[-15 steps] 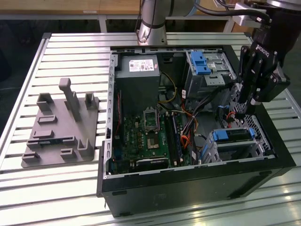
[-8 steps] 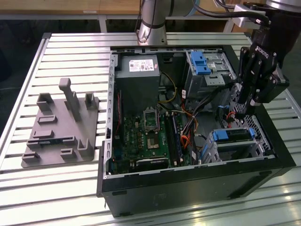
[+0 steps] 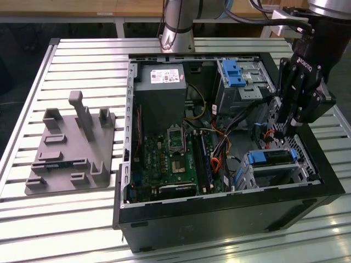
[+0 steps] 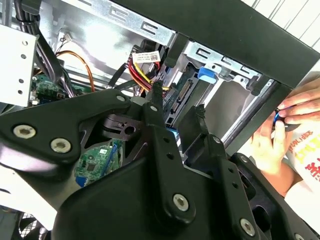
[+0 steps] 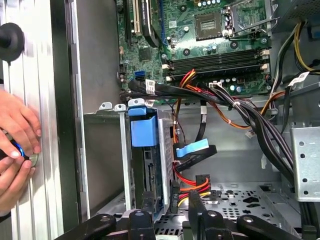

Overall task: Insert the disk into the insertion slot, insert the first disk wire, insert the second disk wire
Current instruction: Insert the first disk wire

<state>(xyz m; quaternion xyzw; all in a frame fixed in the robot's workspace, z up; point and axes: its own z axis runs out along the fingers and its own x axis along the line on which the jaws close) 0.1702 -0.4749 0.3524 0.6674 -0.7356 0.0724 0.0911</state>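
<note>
Tool (image 5: 172,200) fingers spread, gripping nothing, close to connector end of disk (image 5: 151,172), which sits in insertion slot (image 5: 125,165). Judgement: disk rigid, dense, shock-sensitive; take hold at blue carrier (image 5: 144,127) edges.

The disk (image 5: 144,131) is mostly hidden inside the insertion slot (image 5: 124,165), its blue carrier edge showing. A person's hands (image 5: 17,127), cut off at the edge, pinch something too small to identify.

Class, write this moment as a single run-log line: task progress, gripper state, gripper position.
progress: disk in insertion slot | gripper: open, holding nothing | position: over slot, near wires
</note>
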